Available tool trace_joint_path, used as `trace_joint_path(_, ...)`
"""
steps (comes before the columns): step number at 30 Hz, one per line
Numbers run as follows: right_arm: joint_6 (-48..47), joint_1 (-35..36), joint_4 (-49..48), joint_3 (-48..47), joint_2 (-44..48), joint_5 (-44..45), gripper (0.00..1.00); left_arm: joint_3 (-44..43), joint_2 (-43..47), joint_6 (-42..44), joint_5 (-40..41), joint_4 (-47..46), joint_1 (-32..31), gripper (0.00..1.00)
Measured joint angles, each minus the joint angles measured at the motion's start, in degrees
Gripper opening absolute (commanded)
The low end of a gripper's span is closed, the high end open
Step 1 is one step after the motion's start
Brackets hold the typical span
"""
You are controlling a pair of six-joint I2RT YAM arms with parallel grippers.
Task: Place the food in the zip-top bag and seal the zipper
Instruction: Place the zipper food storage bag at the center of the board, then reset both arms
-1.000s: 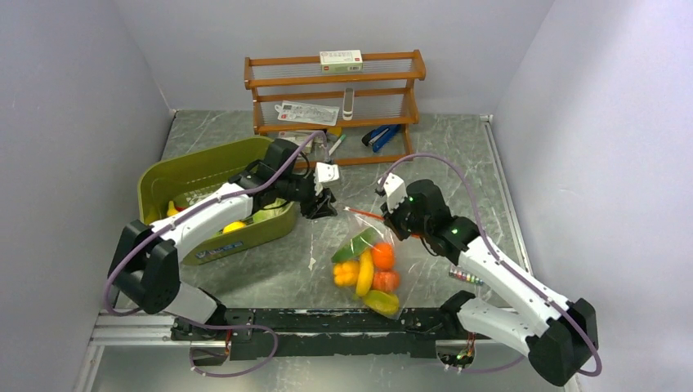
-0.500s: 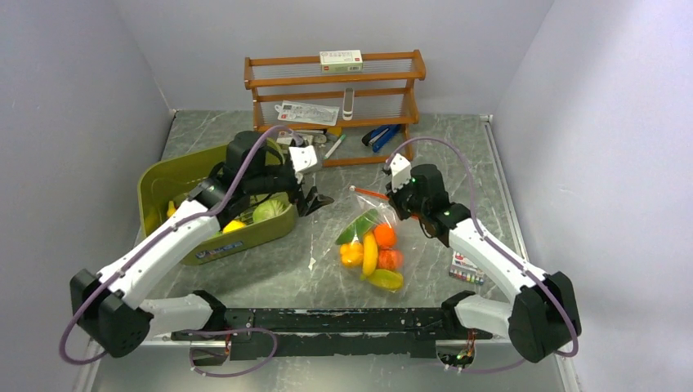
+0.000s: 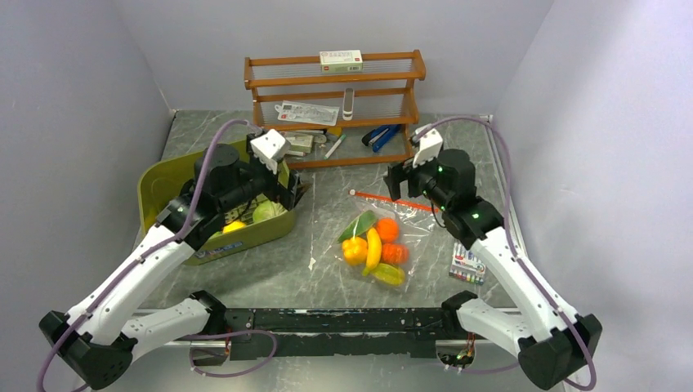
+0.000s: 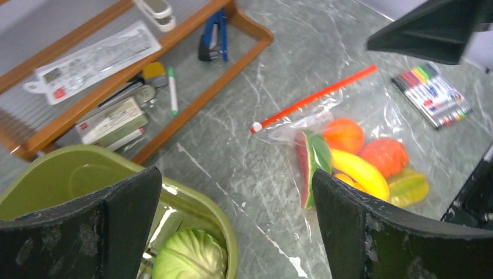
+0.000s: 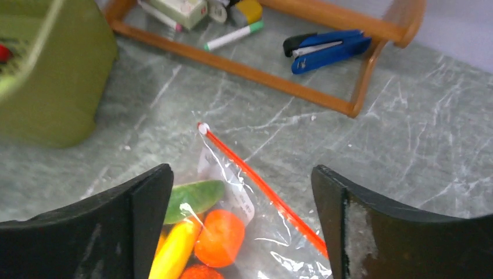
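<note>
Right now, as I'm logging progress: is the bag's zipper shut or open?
Apparently shut: the zipper lies as one straight orange-red strip, with no visible gap, along the zip-top bag. Whether it is fully sealed, I cannot tell.

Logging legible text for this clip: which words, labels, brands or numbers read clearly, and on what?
Nothing reads clearly.
White box atop the rack: print too small.
Flat packet on a shelf: red and black print, blurred.
Small cartons on the low shelf: blurred.
Green tub label: blue print, too small.
Clear marker pack: no legible print.
</note>
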State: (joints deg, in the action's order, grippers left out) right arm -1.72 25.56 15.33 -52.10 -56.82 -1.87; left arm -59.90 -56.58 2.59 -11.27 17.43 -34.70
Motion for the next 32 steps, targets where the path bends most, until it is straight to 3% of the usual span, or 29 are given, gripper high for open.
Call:
trace_joint_path(10, 14.6, 0.0, 10.5, -14.8, 8.9, 6.7, 1.00, -8.3, 3.3, -13.6, 16.2, 5.4, 0.0, 0.99)
trace_joint_path(19, 29.4, 0.0, 13.7, -15.0, 15.8, 9.9, 1.00, -8.2, 12.1, -20.1, 20.2, 6.8, 0.0, 0.99)
trace_joint_path(24, 32.8, 0.0, 16.0, -13.8, 16.9, 10.0, 1.00, -5.0, 17.5, -23.6, 22.9, 8.2, 0.0, 0.99)
trace_joint_path(32, 35.2, 0.0, 17.2, -9.3, 21.3, 8.9, 1.00, -2.8, 17.8, -27.1, 24.7, 12.9, 0.0, 0.99)
